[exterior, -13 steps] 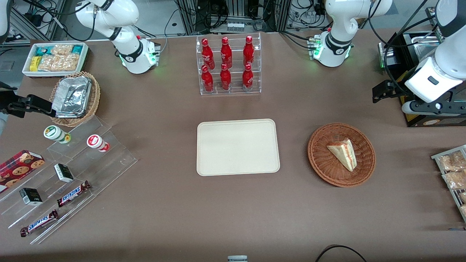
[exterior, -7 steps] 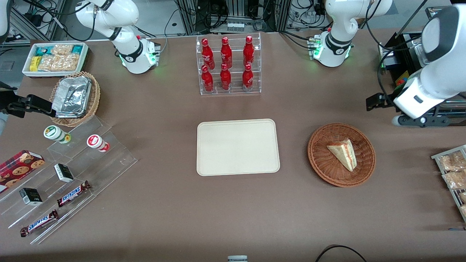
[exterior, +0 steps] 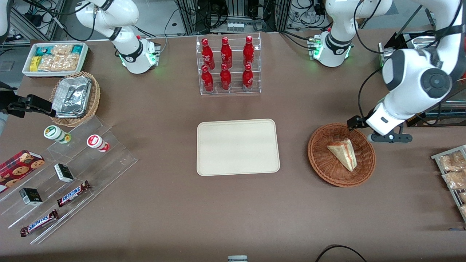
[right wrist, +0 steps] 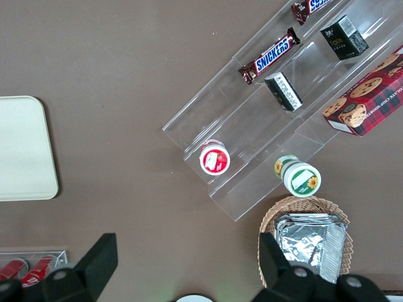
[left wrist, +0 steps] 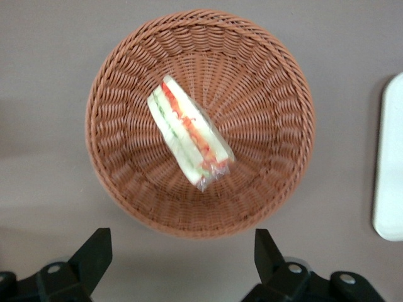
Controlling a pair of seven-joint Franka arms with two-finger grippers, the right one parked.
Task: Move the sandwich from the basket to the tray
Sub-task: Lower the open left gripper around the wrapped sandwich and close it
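One sandwich point(left wrist: 189, 133) is seen lying in the basket point(exterior: 322, 163), wrapped, filling edge showing. The tray point(exterior: 238, 147) is left bare, beside the basket toward the parked arm's end. The gripper point(left wrist: 182, 258) is held above the basket's rim, fingers point(left wrist: 94, 251) spread wide, nothing gripped.

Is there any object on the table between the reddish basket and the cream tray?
No. In the front view only bare brown tablecloth separates the basket and the tray. The gripper, open, hovers by the basket's rim, not over that stretch.
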